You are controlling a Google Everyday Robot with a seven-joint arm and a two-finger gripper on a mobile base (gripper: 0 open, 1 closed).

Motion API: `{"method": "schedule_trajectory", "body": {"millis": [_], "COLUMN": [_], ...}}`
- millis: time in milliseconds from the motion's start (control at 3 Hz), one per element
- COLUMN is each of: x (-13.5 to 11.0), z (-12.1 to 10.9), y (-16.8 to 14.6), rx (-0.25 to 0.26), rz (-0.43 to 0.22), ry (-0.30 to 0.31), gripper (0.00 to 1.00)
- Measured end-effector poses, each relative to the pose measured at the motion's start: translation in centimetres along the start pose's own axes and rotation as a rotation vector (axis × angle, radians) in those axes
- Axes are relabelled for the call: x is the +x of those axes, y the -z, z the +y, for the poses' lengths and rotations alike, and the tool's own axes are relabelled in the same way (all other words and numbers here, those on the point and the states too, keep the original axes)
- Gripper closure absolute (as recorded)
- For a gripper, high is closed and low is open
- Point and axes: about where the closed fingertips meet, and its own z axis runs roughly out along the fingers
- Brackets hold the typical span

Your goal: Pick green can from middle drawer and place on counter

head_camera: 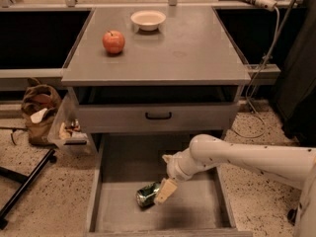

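The green can [146,195] lies on its side on the floor of the open middle drawer [118,181], near the front and left of centre. My gripper [164,191] is down inside the drawer, right against the can's right end, with the white arm [237,157] reaching in from the right. The counter [187,48] sits above the drawers.
A red apple [113,42] and a white bowl [148,19] stand on the counter's back left. A drawer face with a black handle [158,115] sits above the open drawer. A brown bag [40,107] and a black stand leg [24,186] are on the floor at left. Cables [261,58] hang at right.
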Motion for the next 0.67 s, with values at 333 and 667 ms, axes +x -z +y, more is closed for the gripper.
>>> {"method": "schedule_trajectory", "body": {"millis": [333,667], "x": [0.0,0.8], "z": [0.0,0.6], "y": [0.0,-2.7], "rx": [0.0,-0.042], "rz": [0.0,0.006], "ry": [0.0,-0.005], "gripper": [0.0,0.0]}}
